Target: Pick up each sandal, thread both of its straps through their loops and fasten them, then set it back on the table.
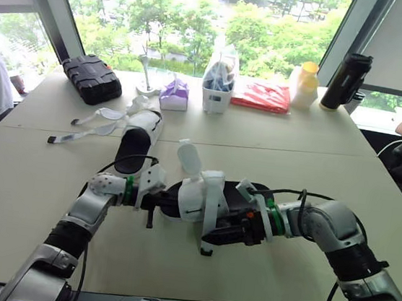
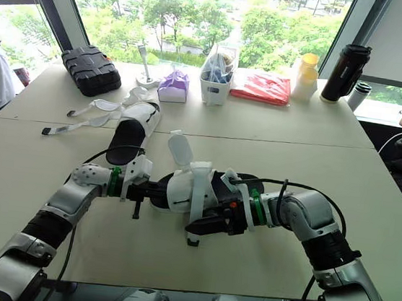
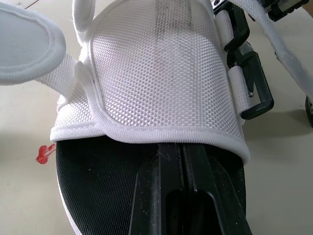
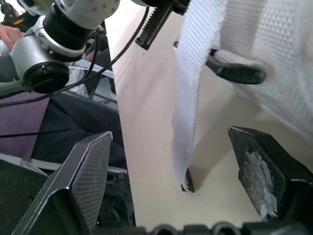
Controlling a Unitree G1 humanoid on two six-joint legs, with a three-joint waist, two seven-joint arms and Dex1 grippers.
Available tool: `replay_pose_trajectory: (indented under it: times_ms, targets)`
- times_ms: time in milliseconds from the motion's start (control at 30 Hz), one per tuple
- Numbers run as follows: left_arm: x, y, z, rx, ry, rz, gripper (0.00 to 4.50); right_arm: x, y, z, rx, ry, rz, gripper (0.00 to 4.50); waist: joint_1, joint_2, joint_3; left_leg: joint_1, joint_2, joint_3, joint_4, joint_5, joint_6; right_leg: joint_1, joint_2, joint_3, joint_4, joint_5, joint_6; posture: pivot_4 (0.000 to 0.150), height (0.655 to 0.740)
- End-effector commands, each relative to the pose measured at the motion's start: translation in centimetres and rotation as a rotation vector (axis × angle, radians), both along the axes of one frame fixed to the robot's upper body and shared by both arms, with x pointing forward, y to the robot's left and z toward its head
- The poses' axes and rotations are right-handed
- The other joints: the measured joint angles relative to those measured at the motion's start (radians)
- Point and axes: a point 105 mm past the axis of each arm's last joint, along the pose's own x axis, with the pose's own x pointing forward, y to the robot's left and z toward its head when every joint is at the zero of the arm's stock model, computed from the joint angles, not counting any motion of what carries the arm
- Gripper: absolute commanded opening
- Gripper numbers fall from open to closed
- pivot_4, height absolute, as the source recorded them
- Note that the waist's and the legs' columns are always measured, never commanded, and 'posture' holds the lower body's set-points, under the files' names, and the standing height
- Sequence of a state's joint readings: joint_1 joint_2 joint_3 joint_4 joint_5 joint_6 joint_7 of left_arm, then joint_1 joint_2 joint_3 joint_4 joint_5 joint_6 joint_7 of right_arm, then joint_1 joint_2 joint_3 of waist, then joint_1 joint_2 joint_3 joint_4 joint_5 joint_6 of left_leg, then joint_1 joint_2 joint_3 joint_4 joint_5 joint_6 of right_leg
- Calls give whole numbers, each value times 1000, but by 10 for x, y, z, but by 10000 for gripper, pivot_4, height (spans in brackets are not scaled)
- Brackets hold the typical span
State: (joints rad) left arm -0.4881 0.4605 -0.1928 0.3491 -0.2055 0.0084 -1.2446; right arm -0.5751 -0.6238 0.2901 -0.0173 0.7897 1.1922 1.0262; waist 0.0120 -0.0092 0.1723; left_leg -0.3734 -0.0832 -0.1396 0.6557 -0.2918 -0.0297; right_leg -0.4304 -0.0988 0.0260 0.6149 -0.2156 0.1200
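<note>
Windows (image 1: 202,13) w/ green trees run behind the far edge of the beige tabletop (image 1: 296,147). At its far-left corner sits a black case (image 1: 91,78). The second sandal (image 1: 138,140) lies left of centre, straps loose and splayed twd the left edge. The other sandal (image 1: 200,194) is near the near edge, betw. both my arms. My left gripper (image 3: 182,152) is shut, its fingers on top of the black sole at one end. My right gripper (image 4: 170,137) is spread wide, a white strap (image 4: 188,112) hanging betw. the fingers, touching neither.
</note>
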Motion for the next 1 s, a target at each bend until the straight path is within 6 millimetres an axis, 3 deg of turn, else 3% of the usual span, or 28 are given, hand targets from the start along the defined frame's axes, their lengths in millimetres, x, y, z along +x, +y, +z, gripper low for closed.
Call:
replay_pose_trajectory:
  times_ms: [33,67,133,300,333,467,667,833,1000]
  targets:
    - [-5,-3,-13,27,34,-3,0,-2,6,8,43,-12,0,38507,0,0,0,0,0,0,0,0,0,0,0,0,0,0,0,1500,7400]
    - [-5,-3,-13,26,34,-2,0,-3,7,8,45,-11,3,38507,1,0,0,0,0,0,0,0,0,0,0,0,0,0,0,1500,7400]
    - [-5,-4,-12,25,34,0,0,-6,10,7,48,-4,6,30126,0,0,0,0,0,0,0,0,0,0,0,0,0,0,0,1500,7400]
    - [-6,-6,-12,17,35,-1,0,-9,15,2,49,6,1,4058,1,0,0,0,0,0,0,0,0,0,0,0,0,0,0,1500,7400]
    - [-6,-6,-12,17,36,-1,0,-9,16,2,51,7,-2,715,1,0,0,0,0,0,0,0,0,0,0,0,0,0,0,1500,7400]
    - [-5,-6,-13,14,39,2,0,-8,16,8,61,-7,-3,715,1,0,0,0,-1,0,1,0,0,1,0,0,0,0,0,1500,7400]
    - [-6,-8,-13,14,42,-6,0,-7,9,67,93,-111,74,715,0,1,0,0,-1,0,2,0,0,1,-1,0,0,1,1,1500,7400]
    - [-6,-11,-15,16,44,-14,0,18,11,102,60,-136,89,715,0,1,0,0,-4,0,3,0,0,2,0,0,0,1,1,1500,7400]
    - [-8,-12,-19,21,48,-21,0,46,14,102,17,-148,80,715,1,1,0,0,-5,1,3,0,0,2,-1,-1,0,1,1,1500,7400]
